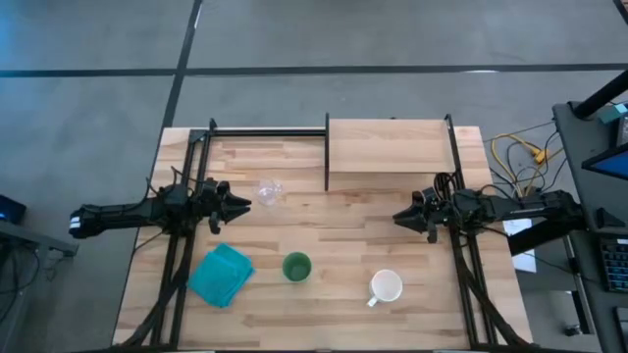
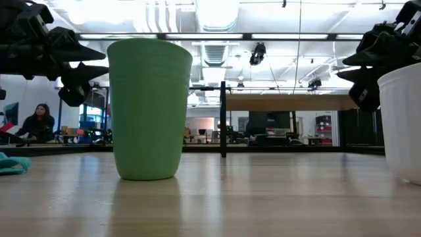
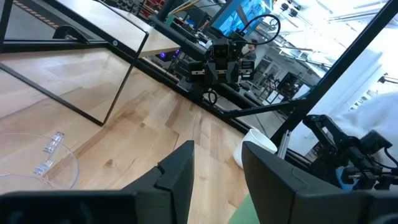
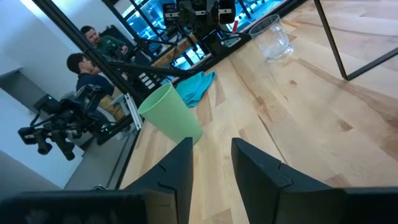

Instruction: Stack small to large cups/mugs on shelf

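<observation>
- From above, in the high view, the desk [image 1: 324, 245] carries the shelf [image 1: 391, 147] at its far right part, a light-wood board raised on thin black posts, with nothing on it. The clear glass tumbler [image 1: 269, 190] stands left of the shelf, just beside the left gripper [image 1: 241, 205], whose jaws stand slightly apart and hold nothing. The green cup [image 1: 296, 266] stands near the front middle, the teal cloth [image 1: 221, 275] to its left, the white mug [image 1: 385, 286] to its right. The right gripper [image 1: 399, 217] waits over the desk's right side, jaws apart and empty, well apart from every vessel.
- At desk height, in the low view, the green cup [image 2: 149, 108] stands upright close to the camera, and the white mug [image 2: 402, 122] shows at the right edge. The shelf [image 2: 289, 103] is seen edge-on behind, on its dark post.
- Past the left wrist's fingers [image 3: 179, 174], which are parted, the tumbler [image 3: 37, 165] sits close by and the white mug [image 3: 255, 144] farther off.
- Past the right wrist's fingers [image 4: 177, 165], also parted, the green cup [image 4: 171, 115] stands upright, with the teal cloth [image 4: 194, 87] and the tumbler [image 4: 272, 37] beyond. Two people [image 4: 87, 56] sit beyond the desk's edge.
</observation>
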Controlling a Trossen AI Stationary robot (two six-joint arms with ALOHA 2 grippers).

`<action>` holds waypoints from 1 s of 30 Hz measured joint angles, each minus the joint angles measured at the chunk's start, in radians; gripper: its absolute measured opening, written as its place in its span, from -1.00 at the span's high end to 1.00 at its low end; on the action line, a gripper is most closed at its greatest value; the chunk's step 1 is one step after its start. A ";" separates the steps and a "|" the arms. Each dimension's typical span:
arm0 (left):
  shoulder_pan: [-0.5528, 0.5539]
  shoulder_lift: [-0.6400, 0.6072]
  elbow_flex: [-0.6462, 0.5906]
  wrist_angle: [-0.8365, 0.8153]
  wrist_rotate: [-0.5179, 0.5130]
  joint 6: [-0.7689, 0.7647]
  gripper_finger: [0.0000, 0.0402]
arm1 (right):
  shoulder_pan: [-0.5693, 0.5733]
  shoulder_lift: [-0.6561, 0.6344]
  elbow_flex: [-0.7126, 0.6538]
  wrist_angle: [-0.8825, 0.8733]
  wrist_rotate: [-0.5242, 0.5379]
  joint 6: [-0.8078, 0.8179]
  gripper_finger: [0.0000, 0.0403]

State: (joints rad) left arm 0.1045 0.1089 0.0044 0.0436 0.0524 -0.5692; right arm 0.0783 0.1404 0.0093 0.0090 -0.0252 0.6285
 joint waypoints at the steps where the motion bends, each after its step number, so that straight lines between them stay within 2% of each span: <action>1: 0.000 0.000 0.000 0.000 0.000 0.000 0.40 | 0.000 0.000 0.000 0.000 0.000 0.000 0.48; 18: 0.000 0.000 0.000 0.000 -0.001 0.003 0.40 | 0.000 0.000 0.000 0.004 0.001 0.004 0.48; 25: 0.000 0.000 0.000 0.000 -0.011 0.003 0.40 | 0.000 0.000 0.000 0.092 0.231 0.130 0.48; 30: 0.000 0.001 0.000 -0.001 -0.024 -0.017 0.40 | 0.000 0.005 0.000 0.092 0.275 0.126 0.48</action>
State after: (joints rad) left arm 0.1042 0.1101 0.0044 0.0430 0.0280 -0.5864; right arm 0.0780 0.1456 0.0090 0.1009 0.2496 0.7546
